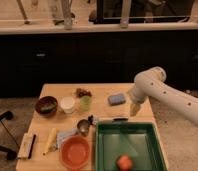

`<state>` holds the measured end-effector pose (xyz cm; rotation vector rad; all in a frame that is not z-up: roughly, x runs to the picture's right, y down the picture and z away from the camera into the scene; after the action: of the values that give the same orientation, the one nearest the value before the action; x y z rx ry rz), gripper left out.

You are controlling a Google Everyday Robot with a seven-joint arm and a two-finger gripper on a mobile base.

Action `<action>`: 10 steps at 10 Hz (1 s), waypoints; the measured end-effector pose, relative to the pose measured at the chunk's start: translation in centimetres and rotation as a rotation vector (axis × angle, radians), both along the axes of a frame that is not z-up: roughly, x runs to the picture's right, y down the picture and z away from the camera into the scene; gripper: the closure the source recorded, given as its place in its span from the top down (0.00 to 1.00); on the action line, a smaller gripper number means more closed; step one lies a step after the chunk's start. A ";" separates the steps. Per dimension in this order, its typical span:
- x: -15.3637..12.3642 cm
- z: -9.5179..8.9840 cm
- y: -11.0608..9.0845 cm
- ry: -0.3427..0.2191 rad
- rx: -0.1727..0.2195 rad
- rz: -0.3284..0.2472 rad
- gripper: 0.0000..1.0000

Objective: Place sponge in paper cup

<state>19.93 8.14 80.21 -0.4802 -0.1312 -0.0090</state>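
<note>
The sponge, a small flat blue-grey pad, lies on the wooden table towards its back right. The white paper cup stands upright left of the middle, next to a green cup. My gripper hangs at the end of the white arm, pointing down, just right of the sponge and a little nearer the front. It holds nothing that I can see.
A green tray with an orange-red block sits at the front right. A dark bowl, an orange bowl, a metal scoop, a banana and a brush lie on the left.
</note>
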 end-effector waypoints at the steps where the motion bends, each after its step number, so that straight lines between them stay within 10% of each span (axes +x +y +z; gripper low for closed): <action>1: 0.5 0.0 -0.4 -0.001 0.005 0.001 0.80; 10: -0.7 2.9 -0.7 -0.038 0.007 -0.008 0.80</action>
<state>19.23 7.39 83.16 -0.4735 -0.1668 -0.0269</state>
